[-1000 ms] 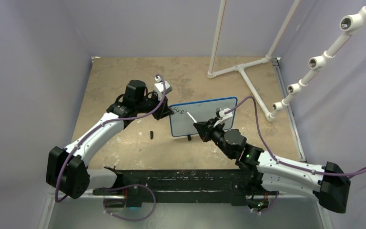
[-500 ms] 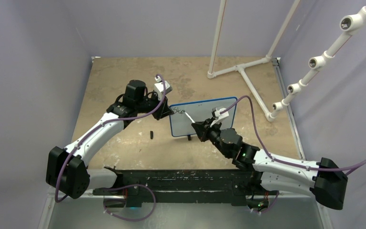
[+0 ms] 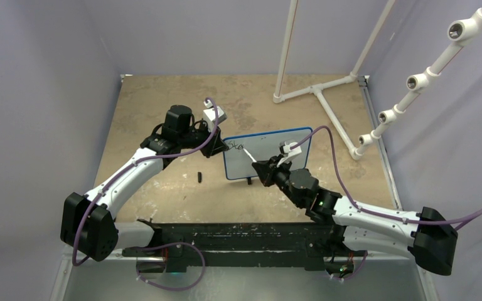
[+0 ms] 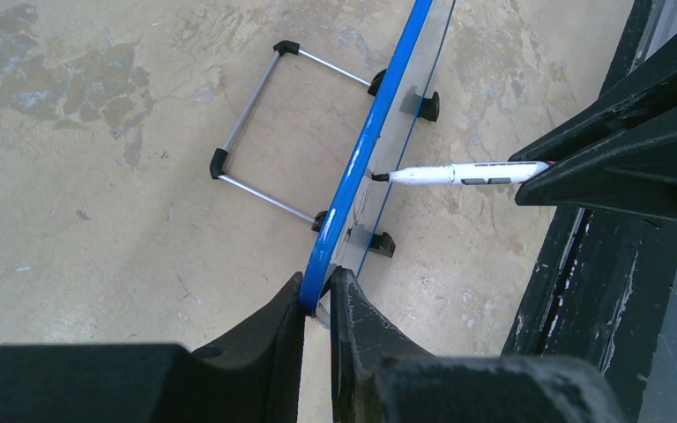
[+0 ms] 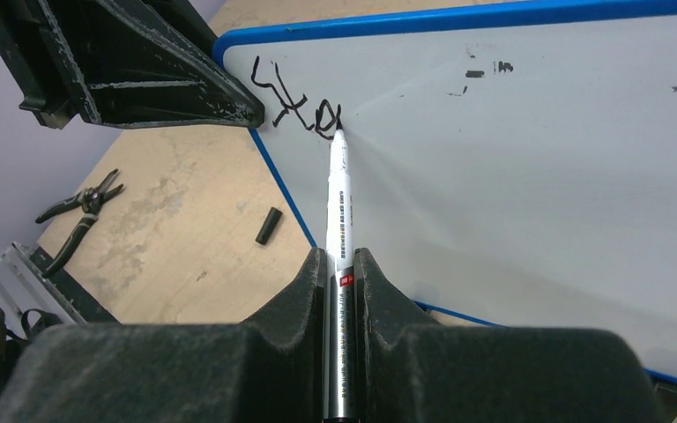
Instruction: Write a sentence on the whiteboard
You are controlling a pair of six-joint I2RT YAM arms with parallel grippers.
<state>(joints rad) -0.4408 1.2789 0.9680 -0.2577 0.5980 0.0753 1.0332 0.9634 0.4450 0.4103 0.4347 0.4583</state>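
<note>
The whiteboard [image 3: 279, 150] stands upright on its black feet mid-table, blue-rimmed. My left gripper [image 3: 221, 145] is shut on its left edge; the left wrist view has the blue rim [image 4: 366, 150] pinched between my left gripper's [image 4: 317, 286] jaws. My right gripper [image 3: 258, 166] is shut on a white marker [image 5: 338, 203]. The marker's black tip touches the board at the end of a short black scribble, the start of the sentence [image 5: 295, 101], near the board's upper left corner. From the left wrist the marker [image 4: 458, 174] meets the board face side-on.
A black marker cap [image 3: 199, 176] lies on the table left of the board. Pliers [image 5: 79, 211] lie near the left front. A white pipe frame [image 3: 317, 91] stands behind, a pipe rack [image 3: 414, 81] at the right. The board's wire stand [image 4: 260, 132] props it from behind.
The right arm shifted a little left, carrying the marker tip left along the board; it is still moving slowly. The left gripper has not moved.
</note>
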